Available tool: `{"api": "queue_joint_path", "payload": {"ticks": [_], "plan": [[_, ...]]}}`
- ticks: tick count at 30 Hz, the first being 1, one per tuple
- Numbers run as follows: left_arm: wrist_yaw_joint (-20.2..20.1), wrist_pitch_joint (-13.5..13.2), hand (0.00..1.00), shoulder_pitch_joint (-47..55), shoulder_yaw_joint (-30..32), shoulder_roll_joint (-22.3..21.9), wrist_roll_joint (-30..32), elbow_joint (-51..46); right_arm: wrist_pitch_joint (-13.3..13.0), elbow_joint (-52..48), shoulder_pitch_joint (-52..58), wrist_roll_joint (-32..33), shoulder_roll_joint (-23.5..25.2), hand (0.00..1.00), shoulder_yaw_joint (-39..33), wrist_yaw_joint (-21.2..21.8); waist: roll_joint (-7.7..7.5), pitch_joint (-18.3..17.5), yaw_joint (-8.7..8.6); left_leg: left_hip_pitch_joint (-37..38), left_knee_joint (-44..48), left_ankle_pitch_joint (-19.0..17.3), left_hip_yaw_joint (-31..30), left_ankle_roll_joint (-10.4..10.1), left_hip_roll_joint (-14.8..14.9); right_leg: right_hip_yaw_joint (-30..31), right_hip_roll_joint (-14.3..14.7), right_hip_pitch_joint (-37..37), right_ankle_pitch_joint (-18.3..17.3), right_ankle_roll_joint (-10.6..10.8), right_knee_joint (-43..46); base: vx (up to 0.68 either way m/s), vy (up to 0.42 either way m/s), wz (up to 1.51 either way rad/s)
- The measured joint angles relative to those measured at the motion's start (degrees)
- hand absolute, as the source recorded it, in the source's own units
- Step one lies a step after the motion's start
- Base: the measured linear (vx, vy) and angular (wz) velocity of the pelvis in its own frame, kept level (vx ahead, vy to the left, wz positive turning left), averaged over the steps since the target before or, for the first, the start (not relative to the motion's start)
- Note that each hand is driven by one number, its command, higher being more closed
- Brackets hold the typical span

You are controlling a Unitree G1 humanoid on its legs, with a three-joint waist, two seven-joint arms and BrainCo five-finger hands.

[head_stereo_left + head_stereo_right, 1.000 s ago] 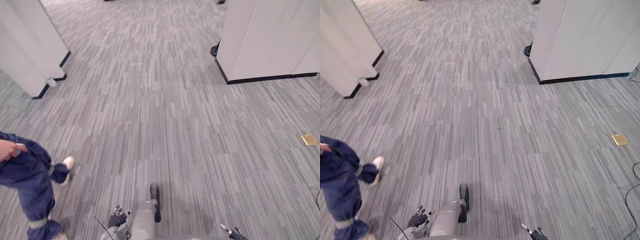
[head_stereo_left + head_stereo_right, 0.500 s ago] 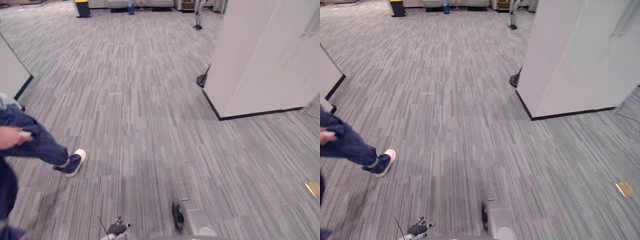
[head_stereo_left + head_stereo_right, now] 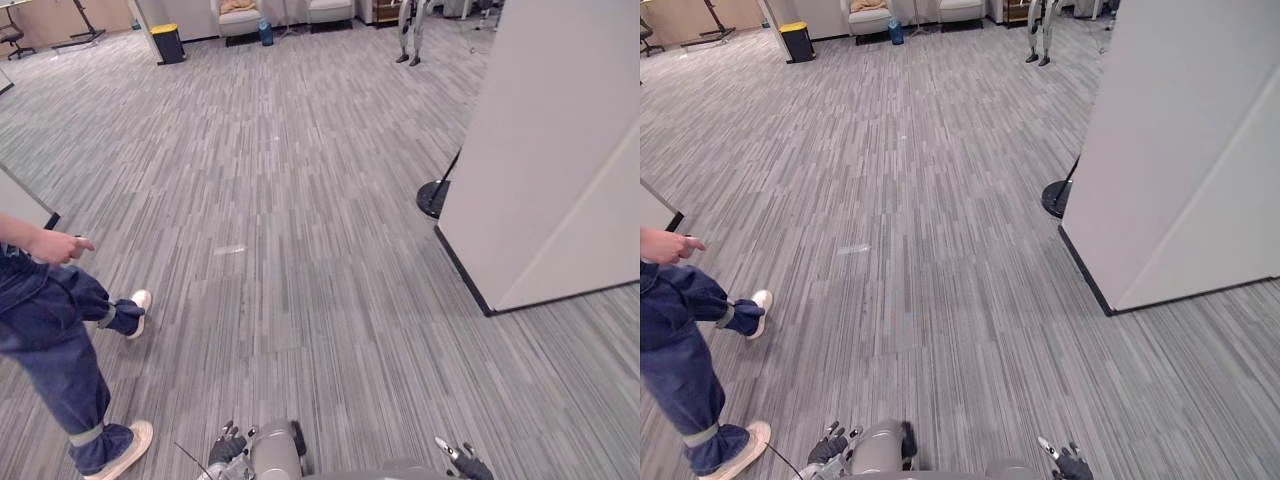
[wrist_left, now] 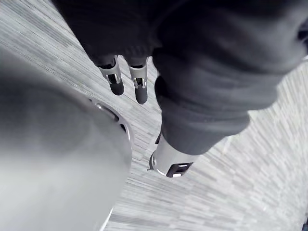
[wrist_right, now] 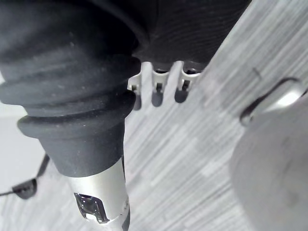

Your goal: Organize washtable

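Left hand [image 3: 228,445] and right hand [image 3: 465,463] hanging relaxed and empty above grey carpet [image 3: 300,200], the robot is apparently walking towards a washtable not yet reached, needing to steer between a person [image 3: 50,340], near left, and a white partition [image 3: 540,150], right.

Floor area: colours and patterns
Carpet [image 3: 300,200] grey, fine light and dark streaks; partition [image 3: 540,150] white, black base strip; person's trousers [image 3: 55,350] navy, pale cuff band; shoes [image 3: 140,300] white; bin [image 3: 167,45] black, yellow top; left hand [image 3: 228,446] and right hand [image 3: 465,465] dark ribbed covers, silver fingers, dark tips.
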Motion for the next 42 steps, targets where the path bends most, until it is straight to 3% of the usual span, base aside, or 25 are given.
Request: {"api": "queue_joint_path", "payload": {"ticks": [2,4,5,6,7,8,9,11,13,15,18,20,21,22,23,24,27,28,30,34,35,36,38,40,42], "plan": [[0.52,-1.39,0.0,2.18,1.56,-1.14,-4.37,-0.62,-0.29,1.49,-0.21,-0.89,-0.65,0.0,-0.42,0.03,0.24,-0.78,2.23,-0.6,-15.85,1.34,-0.17,-2.28,-3.1,3.16,-0.58,5.38,-2.35,2.56,-0.52,1.01,0.106,-0.66],[1.79,-2.2,0.0,5.87,4.74,-2.19,-6.51,1.37,-0.47,3.94,1.18,-2.02,-0.5,0.0,-0.77,0.19,0.4,-5.25,3.28,0.66,-17.73,1.99,1.2,-0.65,-4.96,6.76,-0.62,7.35,-2.93,3.64,8.66,1.34,0.237,-1.03],[2.05,-1.97,0.0,7.76,5.89,-1.67,-7.37,2.79,-0.54,4.88,1.78,-2.36,0.35,0.0,-1.04,0.17,-2.21,-6.97,3.82,1.64,-16.85,10.41,1.08,7.43,-6.83,8.44,-1.88,7.23,-2.78,3.39,14.46,1.2,0.231,-0.92],[2.52,-1.93,0.0,8.34,7.0,-0.58,-8.2,3.33,-0.54,5.88,1.9,-2.65,1.2,0.0,-1.78,0.23,-4.09,-8.32,3.78,2.29,-14.93,13.06,1.64,10.46,-7.99,9.11,-3.81,6.72,-1.5,2.48,18.68,1.16,0.189,-0.43],[3.79,-1.86,0.0,7.73,6.96,2.67,-8.71,5.05,-0.53,9.32,1.34,-2.9,3.05,0.0,-3.07,0.26,-9.29,-8.68,2.61,4.05,-8.68,8.21,2.0,11.44,-11.47,10.66,-5.36,4.49,9.52,8.14,30.31,0.86,0.105,0.04],[3.89,-1.89,0.0,7.04,6.7,3.24,-8.6,5.5,-0.53,10.45,0.99,-2.88,3.21,0.0,-3.07,0.26,-9.72,-8.48,1.73,5.18,-7.41,5.82,1.15,11.34,-12.0,11.76,-4.73,2.72,16.42,13.34,35.17,1.19,0.156,0.06],[4.03,-1.58,0.0,4.89,5.62,3.89,-8.12,7.41,-0.67,11.12,-0.04,-2.88,3.33,0.0,-2.75,0.46,-9.49,-7.6,1.2,10.84,-7.96,1.41,0.44,10.96,-12.42,10.48,-4.76,-5.09,17.71,14.82,48.28,0.92,0.145,-0.04],[4.16,-1.05,0.0,5.14,1.56,5.06,-5.88,8.77,-1.33,9.03,1.0,-2.12,3.43,0.0,-3.29,1.13,-7.19,-6.03,-0.75,20.49,-12.35,-2.25,-1.7,10.38,-12.39,3.0,-6.71,-13.66,12.06,9.32,55.56,0.82,0.169,0.07],[3.89,-0.59,0.0,4.35,-2.37,5.63,-4.6,8.95,-2.02,5.98,3.25,-2.08,2.3,0.0,-2.88,1.26,-5.68,-5.5,-2.24,27.18,-17.45,-3.48,-3.88,9.81,-12.19,-1.98,-7.0,-21.83,8.18,9.29,54.37,0.75,0.123,0.45],[3.32,0.34,0.0,-1.26,-5.87,5.61,-3.65,8.93,-2.2,4.21,4.98,-1.99,2.72,0.0,-4.94,1.0,-3.99,-3.67,-5.06,35.75,-22.67,-5.99,-8.27,8.79,-12.07,-4.54,-5.68,-33.02,5.81,10.38,37.01,0.83,0.03,0.87],[2.54,0.35,0.0,-6.26,-4.86,2.59,-1.93,8.07,-0.94,5.44,8.29,-1.84,3.47,0.0,-5.45,-0.05,-3.85,-3.37,-7.07,43.87,-23.73,-12.05,-11.53,6.36,-11.66,-7.32,-6.24,-36.78,15.06,9.32,-1.07,0.86,-0.13,0.76],[2.44,0.09,0.0,-5.74,-2.01,0.3,-1.08,7.16,0.47,5.55,10.13,-1.86,4.46,0.0,-3.97,-0.04,-4.13,-3.88,-7.55,47.04,-18.35,-14.84,-12.17,3.31,-10.66,-7.05,-5.99,-37.54,15.43,6.48,-1.77,1.12,-0.225,0.68],[2.61,0.31,0.0,-5.61,-0.12,-1.46,-0.39,7.12,1.23,4.91,10.06,-1.92,4.35,0.0,-3.67,-0.1,-3.42,-4.13,-7.55,43.79,-5.27,-15.11,-12.4,1.58,-8.36,-7.93,-5.15,-37.24,23.49,1.25,2.56,1.05,-0.229,0.53],[2.64,0.43,0.0,-5.46,1.88,-2.42,-0.18,7.12,1.22,3.74,10.27,-2.03,4.28,0.0,-3.95,0.16,-2.91,-4.37,-7.64,39.83,3.99,-12.84,-12.31,-0.38,-6.9,-8.85,-5.2,-37.26,24.72,1.12,5.05,1.0,-0.306,0.35],[2.75,0.38,0.0,-5.96,6.49,-4.16,-0.25,6.29,1.01,1.91,9.82,-2.02,3.15,0.0,-3.83,0.15,-0.64,-3.74,-7.1,31.1,21.85,0.08,-12.13,-0.16,-3.82,-10.15,-3.18,-37.06,23.08,-0.52,9.97,1.15,-0.32,-0.29],[2.8,0.29,0.0,-6.14,8.91,-5.03,-0.13,5.17,1.14,1.34,8.36,-1.98,0.98,0.0,-3.14,-0.21,0.47,-2.82,-5.25,25.98,32.73,18.99,-11.49,0.76,-0.11,-8.08,0.33,-33.59,18.44,-1.4,11.64,1.12,-0.288,-0.61],[3.8,0.16,0.0,-6.05,10.37,-2.48,0.28,3.45,-0.38,0.08,3.62,-1.32,0.44,0.0,-2.58,-1.8,-1.25,-0.35,-3.83,16.02,47.91,9.83,-9.06,-0.08,3.78,-3.52,2.58,-22.38,13.88,-2.3,10.81,0.9,-0.184,-1.14],[3.83,0.09,0.0,-4.6,10.24,-1.91,0.24,1.82,-0.94,-0.49,1.83,-0.71,1.21,0.0,-1.16,-2.24,-2.59,-0.28,-2.75,12.41,42.52,5.59,-5.2,1.47,5.96,-0.26,2.18,-14.67,13.49,-1.66,4.94,0.82,-0.149,-1.01],[3.9,-0.26,0.0,-4.08,10.09,-2.18,0.16,1.51,-1.3,-1.25,0.95,-0.7,1.73,0.0,-1.19,-2.32,-2.13,-0.5,-1.93,10.79,33.18,3.25,-3.44,0.78,6.16,2.11,1.44,-10.04,12.71,-0.44,0.75,0.71,-0.034,-0.9],[5.42,-1.93,0.0,-0.96,8.03,-3.21,0.0,1.86,-1.64,-1.81,-1.49,-0.66,2.27,0.0,-3.67,-2.54,0.36,-0.8,-0.44,10.45,-3.62,2.9,-1.71,0.14,-0.23,8.02,0.46,-1.66,7.84,2.6,-1.83,0.76,0.107,-0.77],[5.81,-1.89,0.0,0.1,7.74,-3.92,0.0,2.21,-1.75,-2.17,0.01,-0.66,2.58,0.0,-4.3,-2.58,1.5,-1.72,-0.41,11.12,-9.23,9.02,-0.51,4.37,-1.88,8.39,1.45,0.37,6.33,3.7,-0.71,0.75,0.222,-0.61],[6.27,-1.92,0.0,1.83,7.99,-4.77,-0.03,2.2,-1.86,-2.45,1.65,-0.6,2.22,0.0,-4.7,-2.75,3.11,-3.49,0.42,12.72,-11.13,9.29,3.45,9.4,-1.99,9.15,3.09,2.11,3.94,4.75,1.43,0.77,0.236,-0.42],[6.28,-1.98,0.0,2.21,7.78,-2.12,0.02,2.89,-1.74,-1.16,3.0,-0.64,4.09,0.0,-4.62,-2.91,-1.49,-5.63,0.17,16.69,-15.34,6.16,4.44,8.57,-4.9,9.07,1.69,-0.22,2.66,5.08,10.04,0.74,0.155,0.06],[6.32,-1.87,0.0,0.71,7.98,-1.41,0.14,3.36,-1.99,-0.83,3.53,-0.76,4.44,0.0,-4.65,-2.72,-2.31,-4.98,0.97,21.29,-18.98,4.83,4.14,6.71,-6.14,7.35,1.32,-7.97,3.65,9.26,27.6,0.58,0.065,-0.11],[6.52,-1.87,0.0,0.4,7.76,-1.46,0.44,4.6,-2.58,-1.35,4.0,-0.2,4.35,0.0,-4.36,-2.25,-1.73,-4.58,0.42,27.63,-20.47,2.59,2.7,6.25,-5.97,3.71,-0.69,-14.16,0.06,7.35,36.0,0.47,-0.017,0.11]]}}
